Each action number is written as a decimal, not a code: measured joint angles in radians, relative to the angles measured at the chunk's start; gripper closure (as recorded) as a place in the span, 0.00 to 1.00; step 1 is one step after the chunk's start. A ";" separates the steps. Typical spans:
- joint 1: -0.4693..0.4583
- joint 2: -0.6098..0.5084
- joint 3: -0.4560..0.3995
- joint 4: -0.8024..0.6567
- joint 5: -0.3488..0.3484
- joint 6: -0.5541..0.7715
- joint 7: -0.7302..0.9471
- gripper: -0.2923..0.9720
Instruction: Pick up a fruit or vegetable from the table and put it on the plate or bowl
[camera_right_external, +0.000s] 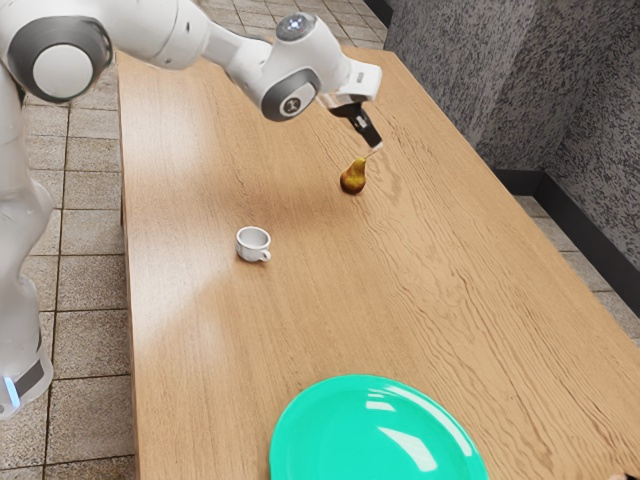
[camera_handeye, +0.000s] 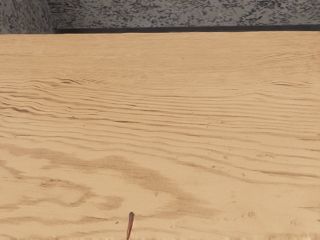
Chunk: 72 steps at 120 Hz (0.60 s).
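Note:
A yellow-brown pear stands on the wooden table toward its far side, its stem pointing up. My black gripper hangs just above the pear, slightly toward the exterior view's right of it. In the wrist view the tip of the pear's stem pokes up just under my hand, over bare wood. A large turquoise plate lies at the table's near edge, far from the pear and the gripper.
A small white cup sits on the table between the pear and the plate, toward the exterior view's left. Grey speckled walls stand beyond the table's far and right sides. A tiled floor lies to the left.

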 joint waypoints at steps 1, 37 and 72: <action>-0.005 -0.009 0.000 -0.008 0.001 0.000 0.000 0.23; 0.061 -0.147 -0.010 -0.175 0.026 -0.002 -0.001 0.23; 0.063 -0.135 -0.012 -0.227 0.026 0.023 -0.002 0.23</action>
